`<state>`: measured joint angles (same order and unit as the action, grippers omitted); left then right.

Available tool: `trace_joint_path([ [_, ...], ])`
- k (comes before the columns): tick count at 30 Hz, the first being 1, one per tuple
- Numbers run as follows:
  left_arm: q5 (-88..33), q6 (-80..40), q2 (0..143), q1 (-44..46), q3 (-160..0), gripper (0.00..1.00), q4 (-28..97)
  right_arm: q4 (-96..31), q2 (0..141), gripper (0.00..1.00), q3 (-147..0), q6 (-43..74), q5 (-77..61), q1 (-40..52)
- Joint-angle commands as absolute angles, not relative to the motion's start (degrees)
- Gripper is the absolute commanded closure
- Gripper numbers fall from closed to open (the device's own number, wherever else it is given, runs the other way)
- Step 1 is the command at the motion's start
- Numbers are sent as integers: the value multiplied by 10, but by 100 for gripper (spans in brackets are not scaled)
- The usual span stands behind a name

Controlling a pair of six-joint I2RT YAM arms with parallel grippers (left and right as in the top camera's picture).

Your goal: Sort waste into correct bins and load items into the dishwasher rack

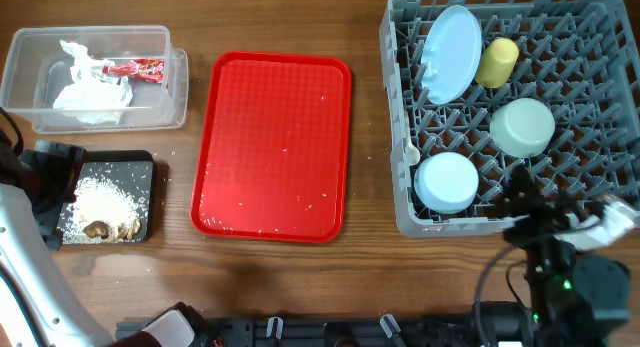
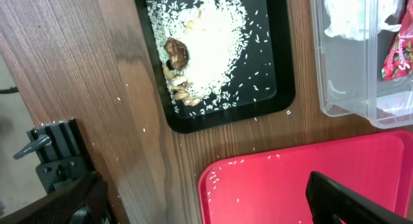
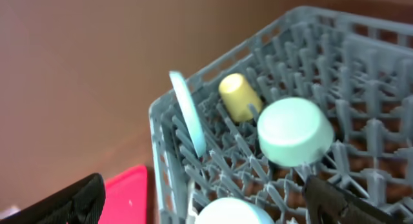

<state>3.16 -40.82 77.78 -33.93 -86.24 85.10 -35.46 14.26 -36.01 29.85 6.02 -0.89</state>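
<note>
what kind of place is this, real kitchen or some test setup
Likely a staged dish-clearing test bench, not a kitchen: a large grey plastic dishwasher rack sits on a wooden table with a flat red serving tray and a clear rectangular plastic tub.

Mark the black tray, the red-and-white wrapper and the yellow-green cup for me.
black tray (image 2: 271, 56), left wrist view, bare floor near its right wall.
red-and-white wrapper (image 1: 135, 70), overhead view, its middle.
yellow-green cup (image 1: 497, 61), overhead view, its side wall.
</note>
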Motion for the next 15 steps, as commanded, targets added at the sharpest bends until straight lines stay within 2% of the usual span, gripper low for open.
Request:
trace_joint_path([
  [1, 35, -405, 778, -343, -867, 0, 851, -293, 107, 0, -295, 175, -30, -5],
  [9, 35, -405, 778, -343, -867, 0, 851, -180, 8, 0, -159, 150, -74, -1],
  [15, 35, -405, 778, -343, -867, 0, 851, -79, 2, 0, -86, 173, -75, 8],
])
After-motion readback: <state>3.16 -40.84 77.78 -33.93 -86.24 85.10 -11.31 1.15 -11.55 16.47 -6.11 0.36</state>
